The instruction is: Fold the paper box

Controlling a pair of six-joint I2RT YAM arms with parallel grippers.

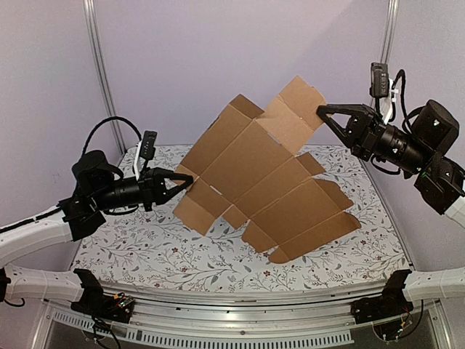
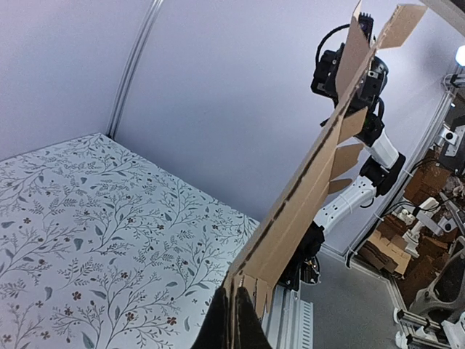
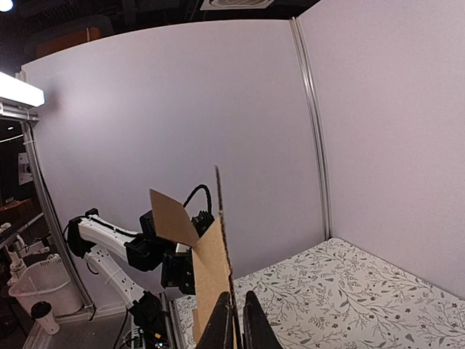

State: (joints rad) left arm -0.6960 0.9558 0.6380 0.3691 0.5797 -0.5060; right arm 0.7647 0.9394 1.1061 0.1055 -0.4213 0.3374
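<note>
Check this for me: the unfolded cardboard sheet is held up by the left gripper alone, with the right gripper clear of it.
Wrong about the right gripper: it is shut on the cardboard sheet too, pinching an upper flap, as the top view shows. The left gripper does hold the sheet, at the opposite edge.

Robot lab, no question. Two arms, the left arm [image 1: 43, 233] and the right arm [image 1: 436, 156], sit bolted by a metal rail [image 1: 232, 318] along the near edge of the table [image 1: 145, 251], cables looping off both. Plain pale wall panels [image 1: 218, 51] joined by aluminium posts [image 1: 100, 73] box the cell in. The table has a floral top, the one homely touch. Out past the open side, the left wrist view catches cardboard stacks [image 2: 385, 251] on a grey floor and frames of other gear [image 2: 447, 291]. From the right wrist view: a strip light [image 3: 18, 91], a ceiling vent [image 3: 232, 3], a white bin [image 3: 36, 283].
</note>
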